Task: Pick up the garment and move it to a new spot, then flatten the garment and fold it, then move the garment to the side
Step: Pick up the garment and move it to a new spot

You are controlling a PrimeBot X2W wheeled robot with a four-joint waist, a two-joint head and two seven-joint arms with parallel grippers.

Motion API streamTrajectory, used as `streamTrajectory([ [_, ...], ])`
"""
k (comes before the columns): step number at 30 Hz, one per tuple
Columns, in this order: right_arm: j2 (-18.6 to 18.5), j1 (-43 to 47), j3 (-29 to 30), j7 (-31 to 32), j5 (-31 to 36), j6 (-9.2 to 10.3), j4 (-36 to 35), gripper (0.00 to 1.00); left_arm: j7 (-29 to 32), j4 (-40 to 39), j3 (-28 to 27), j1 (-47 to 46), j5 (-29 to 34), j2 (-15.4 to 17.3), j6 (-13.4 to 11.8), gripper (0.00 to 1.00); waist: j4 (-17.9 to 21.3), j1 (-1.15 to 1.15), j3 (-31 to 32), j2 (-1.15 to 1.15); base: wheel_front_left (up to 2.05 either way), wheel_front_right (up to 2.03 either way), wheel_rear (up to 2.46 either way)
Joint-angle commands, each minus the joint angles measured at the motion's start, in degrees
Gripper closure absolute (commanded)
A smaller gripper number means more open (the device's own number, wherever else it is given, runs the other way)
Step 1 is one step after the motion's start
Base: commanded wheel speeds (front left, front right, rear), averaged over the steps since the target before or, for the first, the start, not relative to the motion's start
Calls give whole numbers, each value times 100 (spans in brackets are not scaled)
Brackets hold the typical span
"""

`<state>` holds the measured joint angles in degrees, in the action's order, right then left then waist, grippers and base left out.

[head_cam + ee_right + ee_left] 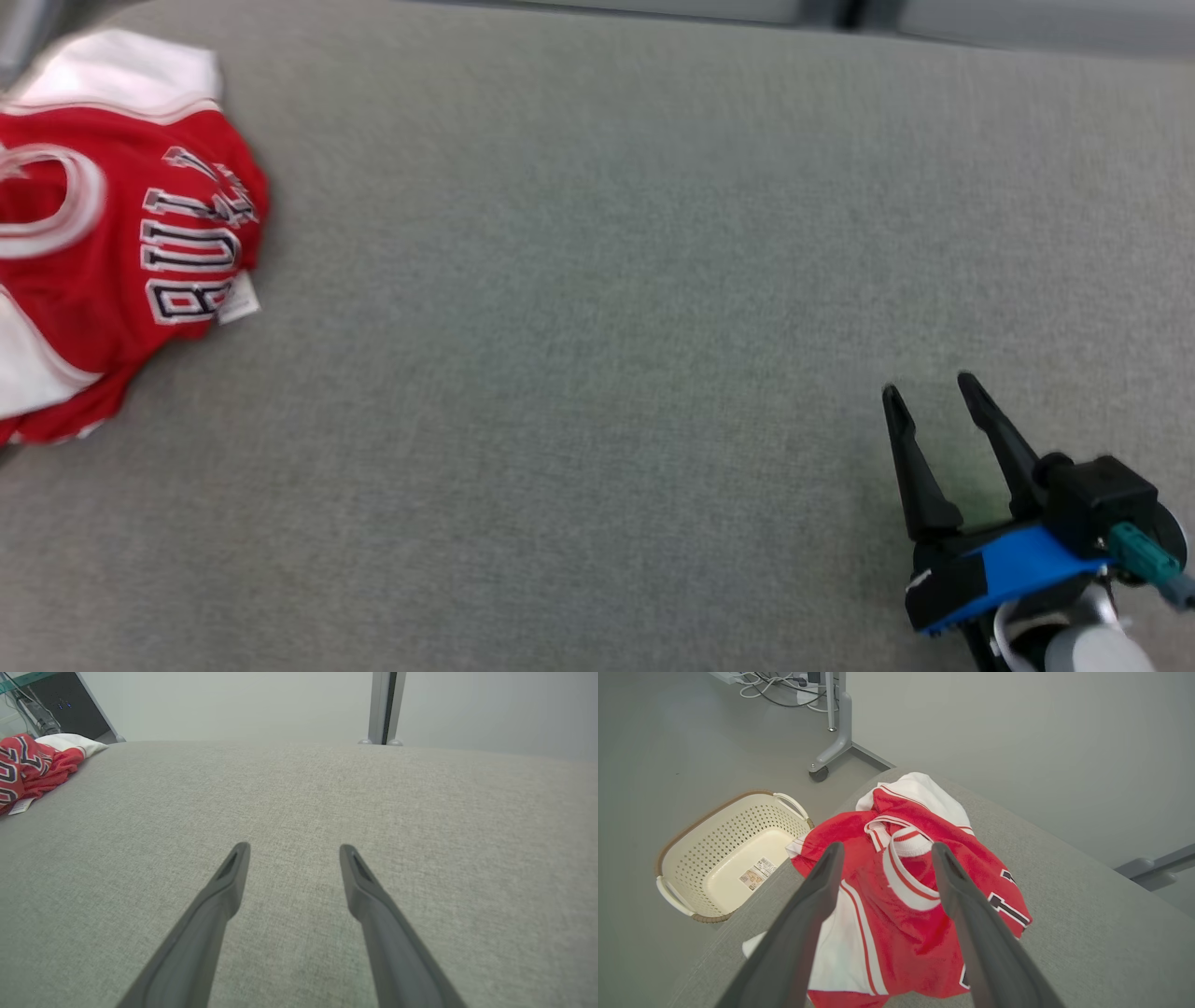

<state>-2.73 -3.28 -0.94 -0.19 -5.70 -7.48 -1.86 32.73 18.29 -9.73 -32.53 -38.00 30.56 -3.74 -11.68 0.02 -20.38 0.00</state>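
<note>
Left gripper [885, 851] hovers, fingers wide, the crumpled garment [915, 896] right beyond its tips by the table [1087, 914] edge. Right gripper [929, 397] spread wide, holding nothing, garment far off its left finger.

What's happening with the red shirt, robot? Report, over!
Left tool open, aimed at shirt. Right tool open, over grey table. Shirt crumpled at table's left edge, not held. Basket on floor, out of the way.

place: lab or office | cues: castered desk leg [837, 742], floor cables [771, 690], plain wall [1017, 742]
</note>
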Motion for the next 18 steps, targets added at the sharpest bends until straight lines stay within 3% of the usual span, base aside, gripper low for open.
streamTrajectory([
  [1, -27, -63, 4, 23, 26, -3, -80, 0, -28, 97, -80, -141, -33, 83, -56, 0, 86, -2, -101, 0, 0, 0, 0],
  [7, -27, -141, -13, 60, 42, -3, -317, 0, -2, 971, -252, -421, -168, 258, -63, 0, 449, -2, -556, 0, 0, 0, 0],
  [13, -27, -200, -3, 25, -43, -3, -311, 0, 540, 1442, -104, -469, -369, 134, 2, 0, 575, -2, -704, 0, 0, 0, 0],
  [14, -27, -213, -2, 24, -47, -3, -294, 0, 637, 1476, -69, -468, -390, 125, 19, 13, 579, -2, -704, 0, 0, 0, 0],
  [15, -27, -231, 1, 15, -53, -3, -273, 0, 692, 1492, -38, -476, -408, 130, 51, 75, 578, -2, -691, 0, 0, 0, 0],
  [16, -27, -247, -7, -4, -71, -3, -255, 0, 750, 1524, -12, -476, -434, 123, 80, 100, 576, -2, -672, 0, 0, 0, 0],
  [18, -28, -257, -23, -52, -120, -3, -195, 0, 717, 1510, 15, -506, -416, 152, 139, 100, 557, -2, -590, 0, 0, 0, 0],
])
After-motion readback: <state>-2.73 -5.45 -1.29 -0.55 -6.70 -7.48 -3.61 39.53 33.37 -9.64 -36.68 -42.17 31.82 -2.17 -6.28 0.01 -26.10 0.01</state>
